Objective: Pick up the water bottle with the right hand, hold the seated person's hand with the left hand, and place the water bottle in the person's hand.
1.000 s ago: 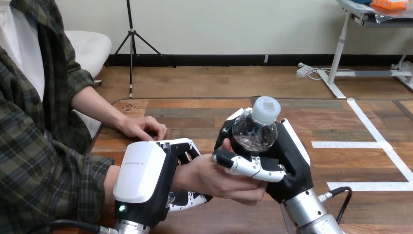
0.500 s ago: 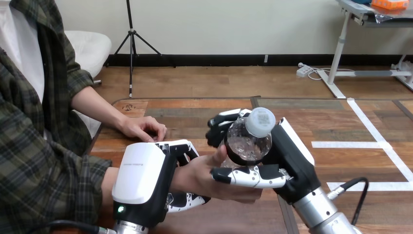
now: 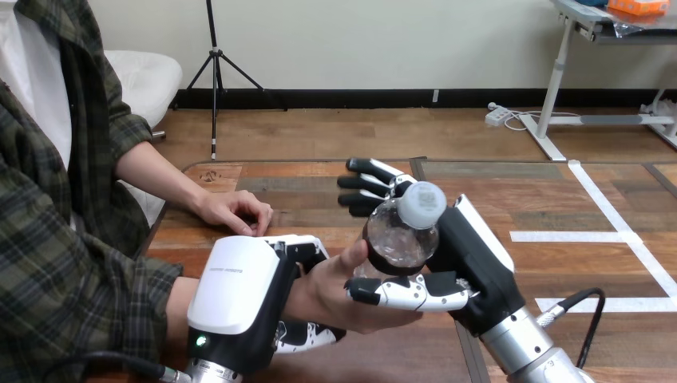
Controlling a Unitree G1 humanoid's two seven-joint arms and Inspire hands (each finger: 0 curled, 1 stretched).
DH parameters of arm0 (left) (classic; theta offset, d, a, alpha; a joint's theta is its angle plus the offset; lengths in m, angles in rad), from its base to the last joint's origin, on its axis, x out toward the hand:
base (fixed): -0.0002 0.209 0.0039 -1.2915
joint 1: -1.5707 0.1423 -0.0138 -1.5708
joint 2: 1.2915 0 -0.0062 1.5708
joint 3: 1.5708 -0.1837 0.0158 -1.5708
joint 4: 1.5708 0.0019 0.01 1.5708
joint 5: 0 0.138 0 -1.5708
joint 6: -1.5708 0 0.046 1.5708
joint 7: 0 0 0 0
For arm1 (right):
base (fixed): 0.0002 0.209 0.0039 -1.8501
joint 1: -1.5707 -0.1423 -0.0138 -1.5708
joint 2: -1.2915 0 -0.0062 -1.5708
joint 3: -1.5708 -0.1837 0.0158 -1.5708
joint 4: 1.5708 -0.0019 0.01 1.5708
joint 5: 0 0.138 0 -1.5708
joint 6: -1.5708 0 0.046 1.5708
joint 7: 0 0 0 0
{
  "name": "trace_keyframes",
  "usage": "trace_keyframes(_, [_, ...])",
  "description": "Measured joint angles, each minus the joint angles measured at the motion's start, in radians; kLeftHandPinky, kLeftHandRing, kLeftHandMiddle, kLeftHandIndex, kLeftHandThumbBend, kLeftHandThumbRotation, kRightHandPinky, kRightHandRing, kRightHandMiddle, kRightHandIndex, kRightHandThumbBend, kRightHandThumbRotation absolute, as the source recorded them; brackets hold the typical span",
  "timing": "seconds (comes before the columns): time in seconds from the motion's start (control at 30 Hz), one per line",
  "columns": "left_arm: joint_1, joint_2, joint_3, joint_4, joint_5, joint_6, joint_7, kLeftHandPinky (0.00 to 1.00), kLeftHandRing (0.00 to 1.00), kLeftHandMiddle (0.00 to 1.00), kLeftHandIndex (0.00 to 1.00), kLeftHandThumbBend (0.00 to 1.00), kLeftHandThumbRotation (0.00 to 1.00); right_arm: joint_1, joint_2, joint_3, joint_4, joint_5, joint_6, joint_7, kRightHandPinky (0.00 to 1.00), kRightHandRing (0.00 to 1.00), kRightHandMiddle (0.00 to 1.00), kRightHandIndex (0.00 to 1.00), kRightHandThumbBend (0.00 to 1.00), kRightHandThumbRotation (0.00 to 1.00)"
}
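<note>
A clear water bottle point(image 3: 401, 236) with a white cap stands in the person's upturned hand point(image 3: 339, 291), whose thumb rests against its side. My right hand point(image 3: 473, 259) is open behind the bottle. Its fingers point(image 3: 369, 182) stretch straight out past the bottle's far side and its thumb point(image 3: 409, 292) lies straight along the near side, over the person's fingers. The bottle still leans against my right palm. My left hand point(image 3: 239, 299) is shut on the person's wrist, with fingers curled over and under it.
The person's other hand point(image 3: 235, 211) rests with curled fingers on the wooden table point(image 3: 311, 187) at the far left. The person sits at the left. White tape lines point(image 3: 607, 236) mark the table's right part.
My right hand's fingers have uncurled from the bottle and now point straight out. The bottle has sunk a little to the left into the person's hand. My left hand has kept its hold.
</note>
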Motion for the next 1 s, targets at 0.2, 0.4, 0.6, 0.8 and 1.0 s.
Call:
trace_keyframes(0.2, [-0.007,0.024,-0.009,0.0,-0.017,-0.049,-0.04,0.61,0.71,0.76,0.73,0.98,0.1,0.0,0.002,0.005,0.0,0.001,-0.003,0.001,0.99,1.0,1.0,1.0,0.86,0.18])
trace_keyframes(0.4, [-0.008,0.041,-0.007,0.0,-0.065,-0.087,-0.082,0.71,0.81,0.86,0.84,0.99,0.17,0.0,0.004,0.008,0.0,0.005,-0.014,0.002,1.0,1.0,1.0,1.0,0.86,0.19])
trace_keyframes(0.6, [-0.01,0.059,-0.001,0.0,-0.121,-0.129,-0.131,0.84,0.92,0.95,0.95,1.0,0.21,-0.001,0.002,0.006,0.0,0.006,-0.016,-0.006,1.0,1.0,1.0,1.0,0.86,0.2])
trace_keyframes(0.8, [-0.013,0.074,0.006,0.0,-0.193,-0.164,-0.202,0.96,0.98,0.99,0.99,1.0,0.24,-0.001,-0.001,0.006,0.0,0.006,-0.017,-0.01,1.0,1.0,1.0,1.0,0.86,0.2])
trace_keyframes(1.0, [-0.016,0.079,0.018,0.003,-0.287,-0.193,-0.287,0.99,1.0,1.0,1.0,1.0,0.26,-0.001,-0.002,0.006,0.0,0.006,-0.018,-0.009,1.0,1.0,1.0,1.0,0.87,0.21])
